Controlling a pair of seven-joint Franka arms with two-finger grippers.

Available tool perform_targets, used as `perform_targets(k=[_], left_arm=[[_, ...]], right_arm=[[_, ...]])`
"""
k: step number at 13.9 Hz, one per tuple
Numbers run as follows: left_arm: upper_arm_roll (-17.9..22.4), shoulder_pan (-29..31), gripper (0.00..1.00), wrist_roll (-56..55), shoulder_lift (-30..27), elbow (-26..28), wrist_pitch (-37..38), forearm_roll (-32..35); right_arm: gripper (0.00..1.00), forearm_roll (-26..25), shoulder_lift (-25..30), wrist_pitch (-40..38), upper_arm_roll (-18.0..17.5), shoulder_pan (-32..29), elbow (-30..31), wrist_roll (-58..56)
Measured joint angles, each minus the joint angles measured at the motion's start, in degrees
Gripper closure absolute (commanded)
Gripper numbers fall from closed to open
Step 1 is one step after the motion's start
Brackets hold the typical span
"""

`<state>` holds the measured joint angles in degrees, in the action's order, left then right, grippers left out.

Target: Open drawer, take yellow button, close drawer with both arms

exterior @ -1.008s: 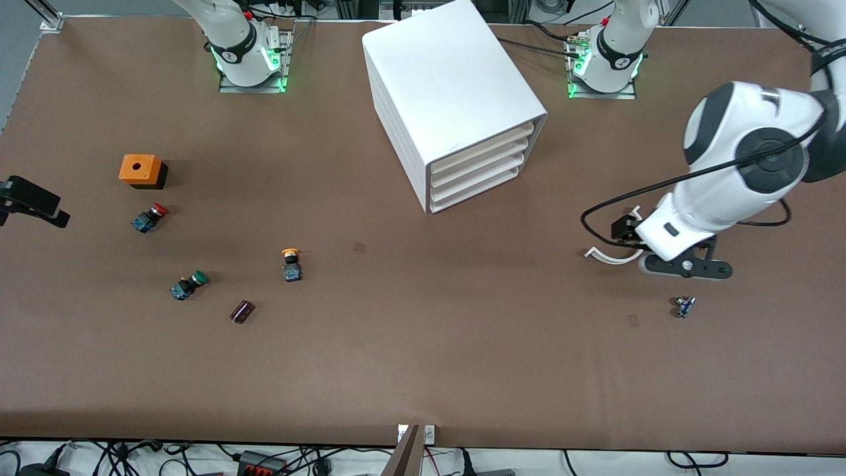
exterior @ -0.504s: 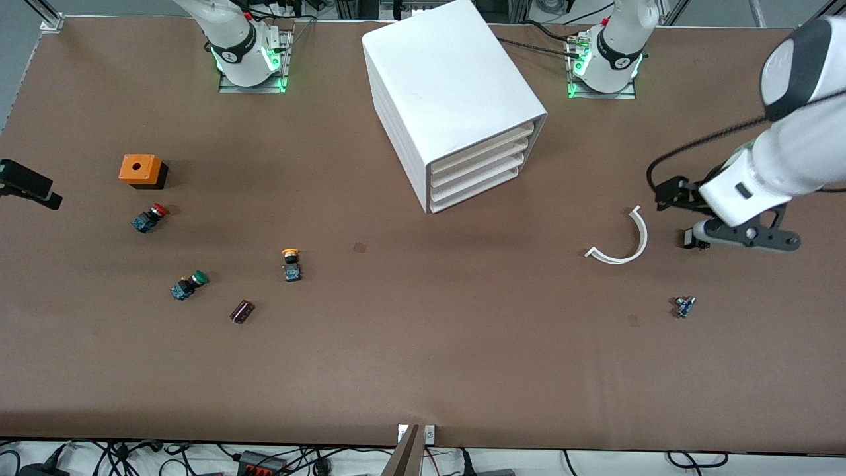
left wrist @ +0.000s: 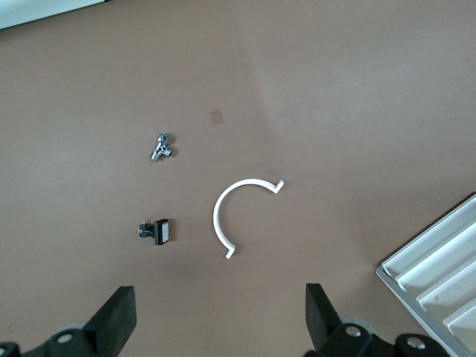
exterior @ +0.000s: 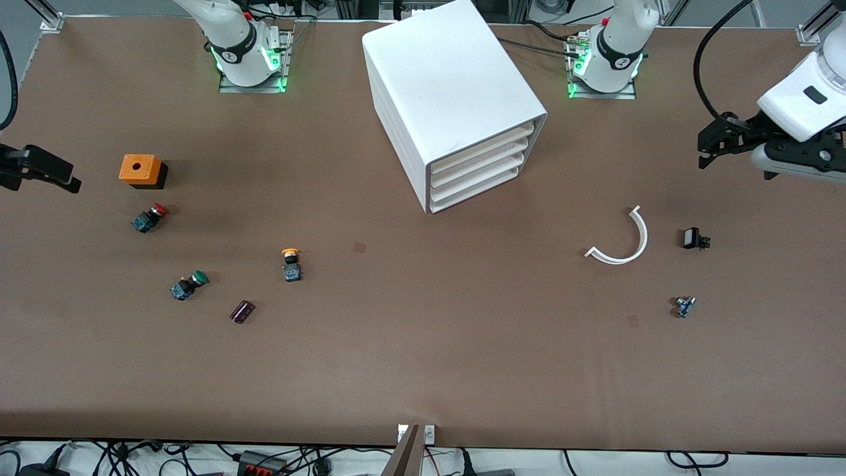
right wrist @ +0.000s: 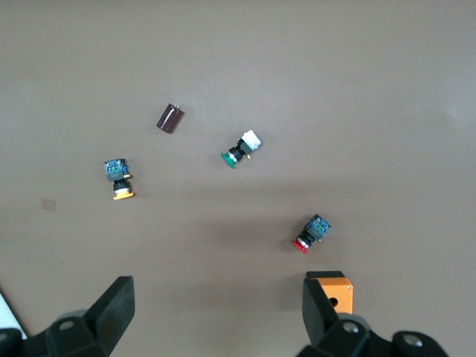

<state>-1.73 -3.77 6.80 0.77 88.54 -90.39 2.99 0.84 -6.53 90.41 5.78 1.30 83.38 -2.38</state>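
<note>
step: pre-open, drawer (exterior: 481, 149) shut | left hand (exterior: 717, 142) wide, empty | right hand (exterior: 39, 173) wide, empty | button (exterior: 291, 263) on bench | next: grip drawer front, pull

Right gripper (exterior: 39, 173): cropped by front view's edge, arm unseen. Cabinet (left wrist: 439, 271): one corner only in left wrist view. Small metallic part (exterior: 684, 307): a T-shaped pipe fitting.
</note>
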Motion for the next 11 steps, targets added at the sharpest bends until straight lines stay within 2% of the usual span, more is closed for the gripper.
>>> perform_targets(k=[4,11], left_arm=[[0.5,0.8,0.00,-0.4,0.0,1.8,-0.6,-0.3],[0.7,1.0,0.00,-2.1,0.0,1.9,-2.6,-0.6]], right_arm=[[0.00,0.0,1.1,0.1,-0.2,0.3,1.5,0.0],[0.00,-0.7,1.1,0.4,-0.2,0.3,1.5,0.0]])
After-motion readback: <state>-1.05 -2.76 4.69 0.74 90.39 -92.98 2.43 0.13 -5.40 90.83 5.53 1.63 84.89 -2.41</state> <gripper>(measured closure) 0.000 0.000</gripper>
